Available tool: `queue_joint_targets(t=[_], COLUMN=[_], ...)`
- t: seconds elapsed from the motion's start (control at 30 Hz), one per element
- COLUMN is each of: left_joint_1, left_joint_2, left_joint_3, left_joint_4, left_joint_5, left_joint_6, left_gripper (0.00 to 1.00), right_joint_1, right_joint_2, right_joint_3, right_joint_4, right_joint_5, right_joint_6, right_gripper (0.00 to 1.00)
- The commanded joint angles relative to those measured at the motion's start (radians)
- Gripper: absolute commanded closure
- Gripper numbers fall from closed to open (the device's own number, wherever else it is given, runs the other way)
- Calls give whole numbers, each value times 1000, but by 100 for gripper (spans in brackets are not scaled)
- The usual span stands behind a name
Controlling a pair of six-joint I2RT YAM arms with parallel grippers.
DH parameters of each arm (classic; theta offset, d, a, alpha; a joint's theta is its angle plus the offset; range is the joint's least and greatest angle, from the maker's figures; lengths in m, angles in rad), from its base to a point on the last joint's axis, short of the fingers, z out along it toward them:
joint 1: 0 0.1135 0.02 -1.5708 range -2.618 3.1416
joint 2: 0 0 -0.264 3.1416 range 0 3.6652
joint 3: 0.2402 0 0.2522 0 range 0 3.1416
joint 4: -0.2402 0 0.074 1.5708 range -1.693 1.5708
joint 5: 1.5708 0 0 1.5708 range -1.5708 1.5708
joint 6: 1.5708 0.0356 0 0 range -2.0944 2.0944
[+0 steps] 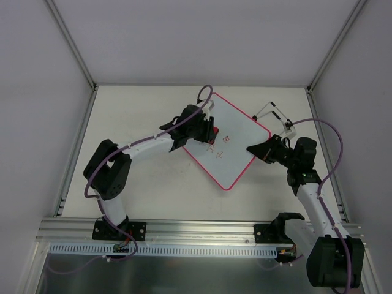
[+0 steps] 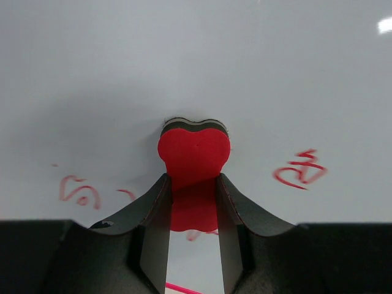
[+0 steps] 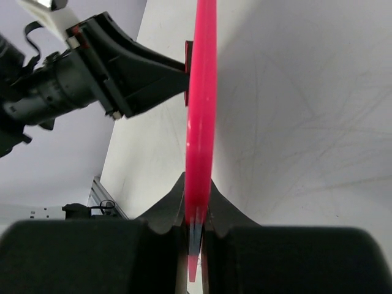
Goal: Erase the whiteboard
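Observation:
The whiteboard (image 1: 236,131) is held tilted above the table, white with a pink-red frame and red handwriting (image 1: 222,147) near its middle. My left gripper (image 1: 208,136) is shut on the small red eraser (image 2: 194,150) and presses it against the board face; red marks (image 2: 300,173) show to its right and left. My right gripper (image 1: 256,149) is shut on the whiteboard's right edge; in the right wrist view the pink frame (image 3: 201,116) runs edge-on between the fingers (image 3: 165,208).
A thin white and black wire stand (image 1: 274,113) lies behind the board's right corner. Grey walls enclose the table on three sides. An aluminium rail (image 1: 196,228) runs along the near edge.

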Motion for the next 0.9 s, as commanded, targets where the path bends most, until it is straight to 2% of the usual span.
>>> queue_joint_targets(t=[0.0, 0.17, 0.33, 0.47, 0.7, 0.87], left_joint_1=[-168, -273, -280, -225, -25, 63], left_joint_2=[73, 96, 84, 65, 61, 93], left_joint_3=[39, 91, 102, 88, 61, 90], left_joint_4=[-18, -30, -37, -43, -44, -50], left_joint_5=[99, 97, 49, 27, -7, -9], left_joint_6=[2, 31, 23, 2, 0, 37], left_gripper=[100, 100, 100, 100, 100, 100], right_joint_1=[40, 41, 43, 41, 41, 43], right_joint_2=[-31, -29, -26, -29, -32, -35], right_joint_3=[24, 18, 12, 10, 3, 4], right_joint_4=[172, 177, 180, 180, 178, 177], right_joint_5=[-184, -184, -188, -194, -204, -209], right_joint_6=[-73, -71, -71, -69, -66, -60], right_gripper=[100, 100, 100, 100, 100, 100])
